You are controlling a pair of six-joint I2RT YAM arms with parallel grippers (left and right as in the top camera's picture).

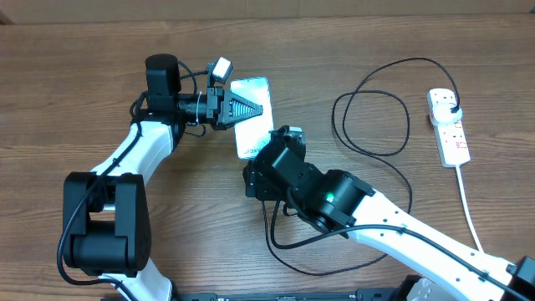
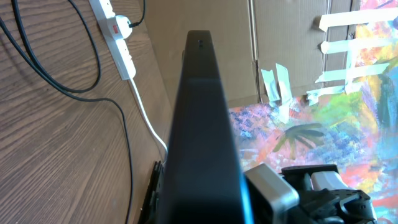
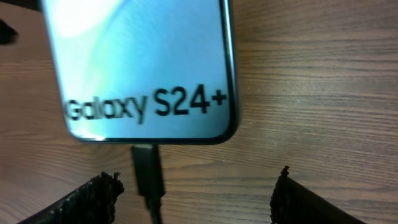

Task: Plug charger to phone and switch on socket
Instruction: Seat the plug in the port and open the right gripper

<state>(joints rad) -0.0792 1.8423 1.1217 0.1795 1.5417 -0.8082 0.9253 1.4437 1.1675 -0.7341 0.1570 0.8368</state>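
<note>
The right claw (image 3: 196,186) hangs wide open, holding nothing, just short of the phone's near end. Between its fingers the charger's connector (image 3: 146,171) sits against the bottom edge of the phone (image 3: 143,68) and looks almost seated, so the plugging step seems all but done. The phone is held above the table (image 3: 311,93), screen lit. At its far end the left claw (image 1: 247,107) appears clamped on it across its thickness, steadying it. Beyond, the charger (image 1: 372,125) loops over the wood to its plug (image 1: 452,105), already in the socket (image 1: 451,138) at the far right. What is left, I judge, is pushing the connector home and seeing to the switch; whether it is on is too small to tell. Counted: one phone, one charger, one socket, two claws.
</note>
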